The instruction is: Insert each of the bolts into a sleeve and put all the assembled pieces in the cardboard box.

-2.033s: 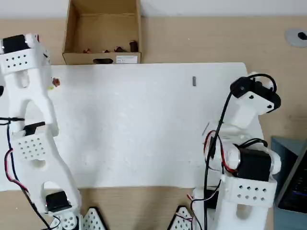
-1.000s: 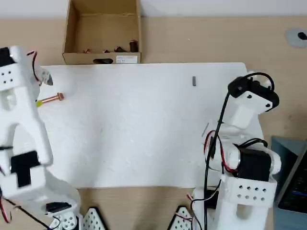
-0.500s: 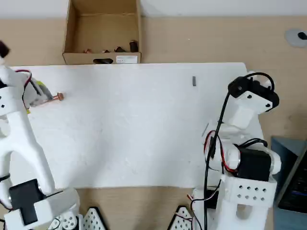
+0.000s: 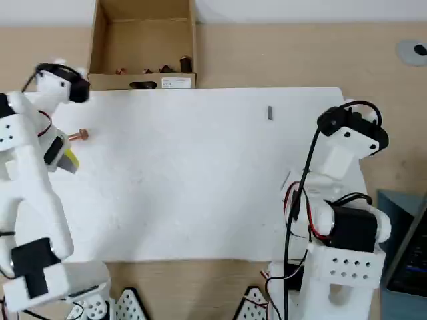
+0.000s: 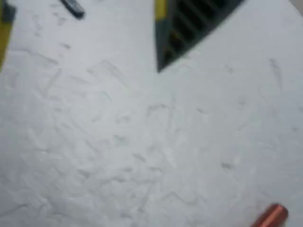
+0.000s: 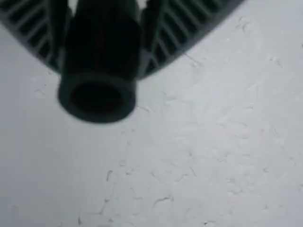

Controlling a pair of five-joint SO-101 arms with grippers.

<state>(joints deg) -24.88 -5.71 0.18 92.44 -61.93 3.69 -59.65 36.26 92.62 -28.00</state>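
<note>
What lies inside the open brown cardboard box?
In the open brown cardboard box, small copper-coloured and dark pieces lie along the near wall; the rest of its floor is bare. That wall covers their lower parts, so their number is unclear.

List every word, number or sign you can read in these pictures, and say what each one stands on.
White label on the front wall of the cardboard box: printed, but too small to read.
No other text, number or sign can be read.
</note>
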